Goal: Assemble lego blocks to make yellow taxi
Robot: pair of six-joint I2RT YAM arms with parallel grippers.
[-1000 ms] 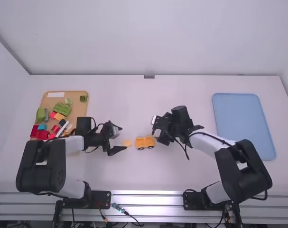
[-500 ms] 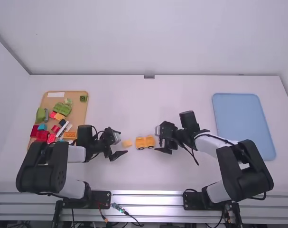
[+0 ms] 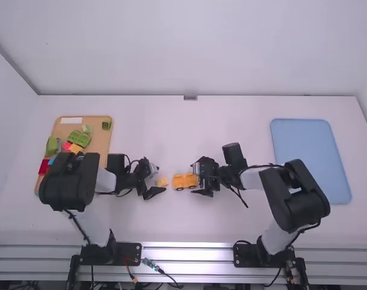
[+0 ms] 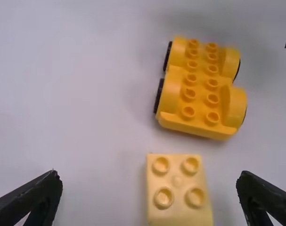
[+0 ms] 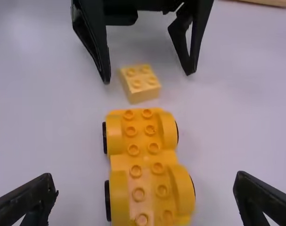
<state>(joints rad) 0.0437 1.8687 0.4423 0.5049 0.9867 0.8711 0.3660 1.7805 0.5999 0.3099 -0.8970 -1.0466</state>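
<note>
Left claw (image 3: 161,180) wide open, empty, pale yellow block (image 4: 177,190) between its tips — right claw (image 3: 195,179) likewise, wheeled base (image 5: 145,162) between

High view from afar, wrist views close in.
The high camera looks forward and down over the table (image 3: 165,223); the wrist cameras (angled down, from opposite sides) share the yellow wheeled base (image 4: 201,89) and four-stud brick (image 4: 177,181).

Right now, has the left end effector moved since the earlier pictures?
Yes: in the high view, the left end effector has shifted slightly rightward, toward the small yellow block, which stayed put.
</note>
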